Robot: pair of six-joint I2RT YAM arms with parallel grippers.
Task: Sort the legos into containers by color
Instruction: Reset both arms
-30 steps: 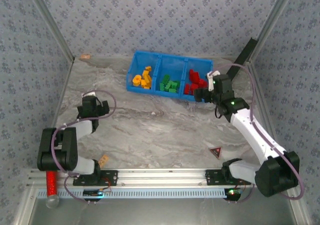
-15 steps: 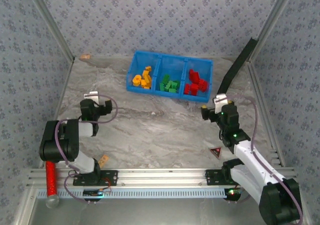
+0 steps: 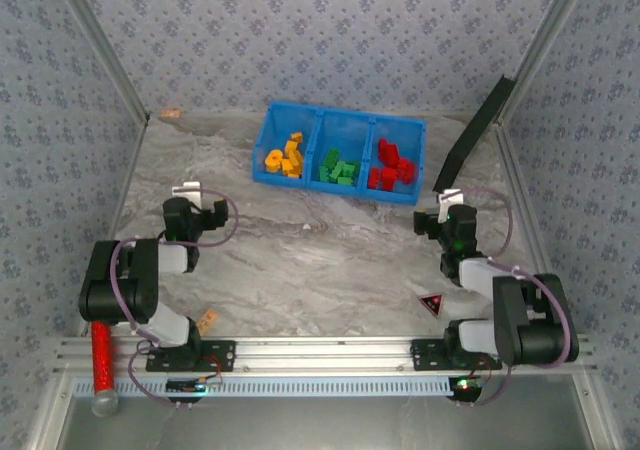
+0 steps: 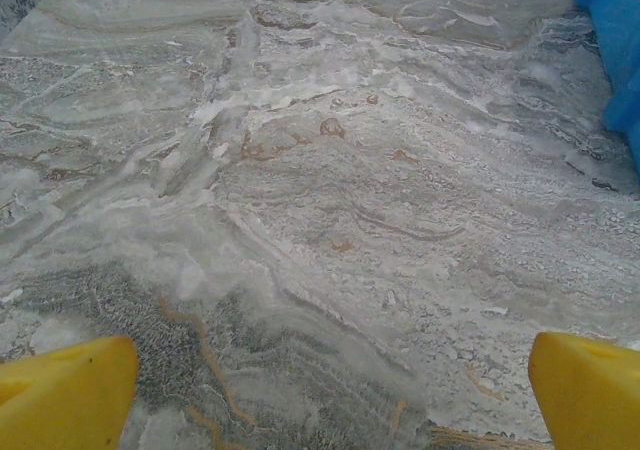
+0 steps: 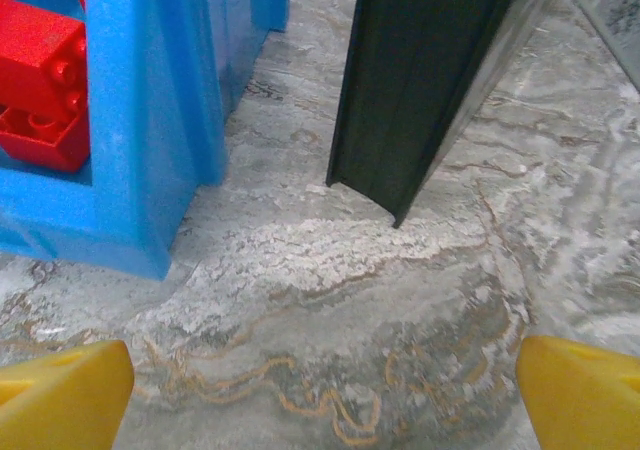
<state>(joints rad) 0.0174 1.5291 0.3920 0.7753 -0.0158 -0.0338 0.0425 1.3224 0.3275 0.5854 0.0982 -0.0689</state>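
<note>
at the right wrist, studs plain on red legos (image 5: pixel 38 70)

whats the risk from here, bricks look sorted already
1. The right gripper is open and low, facing the black strip propped next to the blue tray. A forward move could topple the strip or shove the tray.
2. The triangle piece lies on the table behind that gripper. A low pull-back might drag it.
</note>
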